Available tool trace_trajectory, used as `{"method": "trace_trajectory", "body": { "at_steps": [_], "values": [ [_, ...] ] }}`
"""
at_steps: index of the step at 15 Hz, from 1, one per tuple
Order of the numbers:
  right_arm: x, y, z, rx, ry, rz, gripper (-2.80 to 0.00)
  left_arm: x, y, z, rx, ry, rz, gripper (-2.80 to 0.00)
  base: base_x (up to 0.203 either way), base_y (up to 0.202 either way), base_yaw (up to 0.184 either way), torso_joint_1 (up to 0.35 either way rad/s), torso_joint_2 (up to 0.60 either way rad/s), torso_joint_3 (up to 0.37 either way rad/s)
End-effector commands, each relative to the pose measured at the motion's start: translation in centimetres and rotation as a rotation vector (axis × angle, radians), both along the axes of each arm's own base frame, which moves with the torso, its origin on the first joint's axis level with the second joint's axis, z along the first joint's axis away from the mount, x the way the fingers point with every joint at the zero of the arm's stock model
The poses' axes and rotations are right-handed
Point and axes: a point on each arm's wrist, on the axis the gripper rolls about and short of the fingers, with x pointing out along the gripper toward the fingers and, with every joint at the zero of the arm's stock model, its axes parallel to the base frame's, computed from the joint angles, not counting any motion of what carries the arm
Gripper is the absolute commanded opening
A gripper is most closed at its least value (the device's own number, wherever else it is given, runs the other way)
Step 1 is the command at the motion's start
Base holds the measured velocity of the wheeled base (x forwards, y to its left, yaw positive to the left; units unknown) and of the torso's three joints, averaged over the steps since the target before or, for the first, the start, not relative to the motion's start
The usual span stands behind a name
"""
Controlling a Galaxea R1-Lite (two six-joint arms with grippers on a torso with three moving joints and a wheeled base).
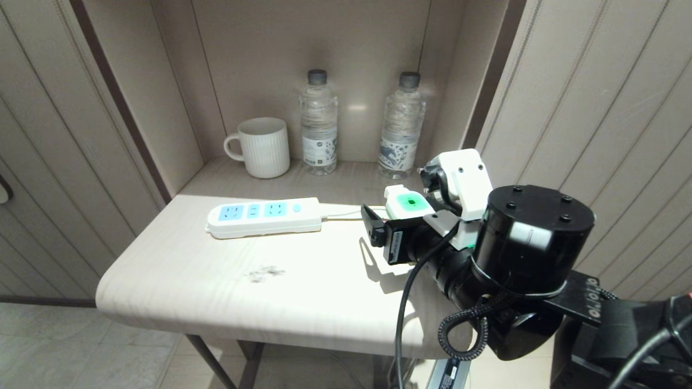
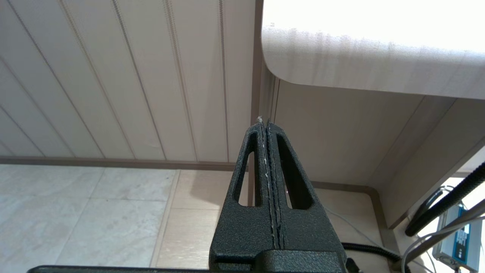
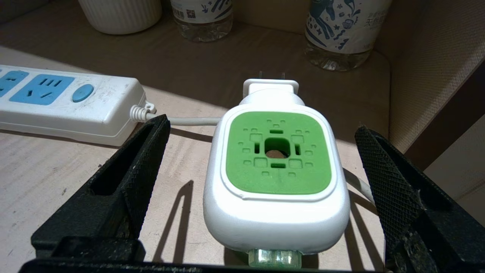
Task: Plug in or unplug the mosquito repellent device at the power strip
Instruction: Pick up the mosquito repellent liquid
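Standing unplugged on the table [image 1: 178, 281] between the wide-open fingers [image 3: 136, 167] of the right gripper [image 3: 261, 167], the mosquito repellent device [image 3: 278, 167] awaits grasping, the next move being closure, then carrying its 2 prongs to the power strip [image 1: 265, 217] nearby; the left gripper [image 2: 268, 125] hangs shut.

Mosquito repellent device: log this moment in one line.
device: unplugged, on table | right gripper: open around it | left gripper: shut, parked | power strip: sockets empty
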Motion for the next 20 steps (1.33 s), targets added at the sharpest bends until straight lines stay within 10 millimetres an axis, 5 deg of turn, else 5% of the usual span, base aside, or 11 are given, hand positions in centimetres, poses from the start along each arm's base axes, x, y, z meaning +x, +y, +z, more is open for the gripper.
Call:
{"method": "trace_trajectory", "body": {
  "at_steps": [1,20],
  "values": [
    [0.1,0.05,-0.08,-0.002,-0.001,-0.004,0.0,0.01,0.0,0.0,0.0,0.001,0.0,-2.8,0.0,0.0,0.0,0.0,0.0,0.0],
    [0.69,0.68,0.04,-0.035,-0.024,-0.005,0.0,0.01,0.0,0.0,0.0,0.001,0.0,-2.8,0.0,0.0,0.0,0.0,0.0,0.0]
  ]
}}
